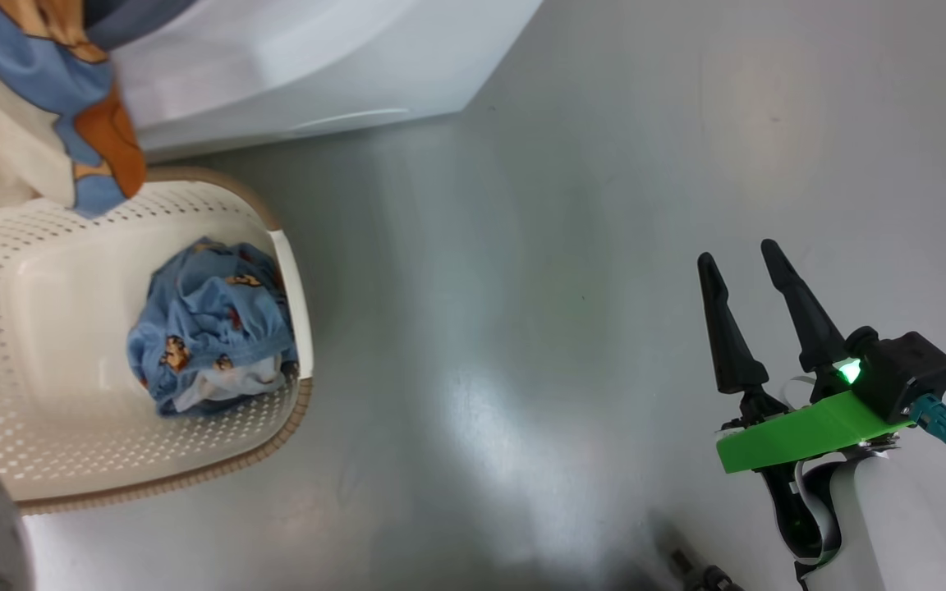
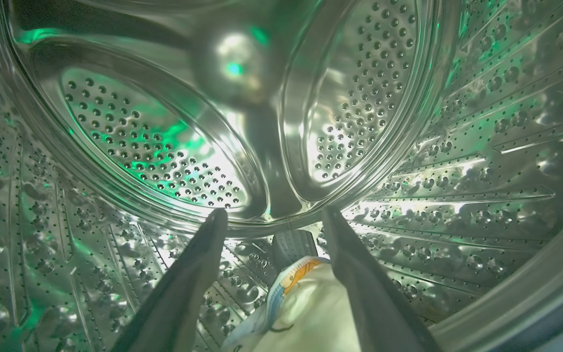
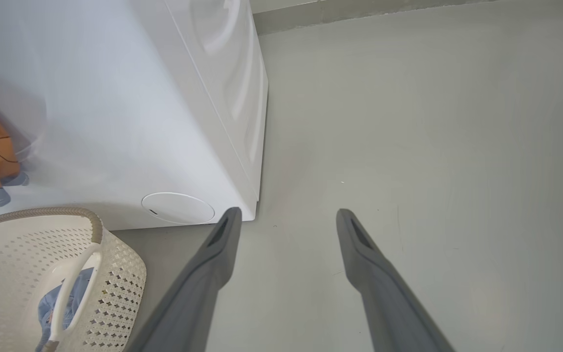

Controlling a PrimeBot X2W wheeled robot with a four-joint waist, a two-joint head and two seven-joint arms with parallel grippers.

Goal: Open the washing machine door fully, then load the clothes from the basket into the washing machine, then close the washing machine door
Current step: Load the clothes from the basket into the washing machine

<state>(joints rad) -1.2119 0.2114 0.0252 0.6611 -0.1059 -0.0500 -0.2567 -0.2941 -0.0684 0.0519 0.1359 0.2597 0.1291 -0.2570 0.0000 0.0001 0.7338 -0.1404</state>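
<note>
left gripper (image 2: 271,212) in drum (image 2: 154,146), fingers wide, gripping nothing | cream garment (image 2: 311,313) low between fingers, long axis along them, trimmed end toward drum back | blue bundle (image 1: 210,328) crumpled in basket (image 1: 46,427), toward its right side | patterned garment (image 1: 46,107) hanging above basket | right gripper (image 1: 740,254) wide, empty, above floor (image 1: 522,328)

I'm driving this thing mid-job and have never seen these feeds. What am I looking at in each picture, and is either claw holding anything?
It is a two-armed wheeled robot loading laundry. The head camera looks down at the grey floor, the basket with a blue bear-print garment inside, and the right claw, open and empty. The left wrist camera looks along the left claw into the steel drum; its fingers stand apart, with a cream garment lying between them, apparently ungripped. The right wrist camera shows the white washing machine beside the basket.
</note>
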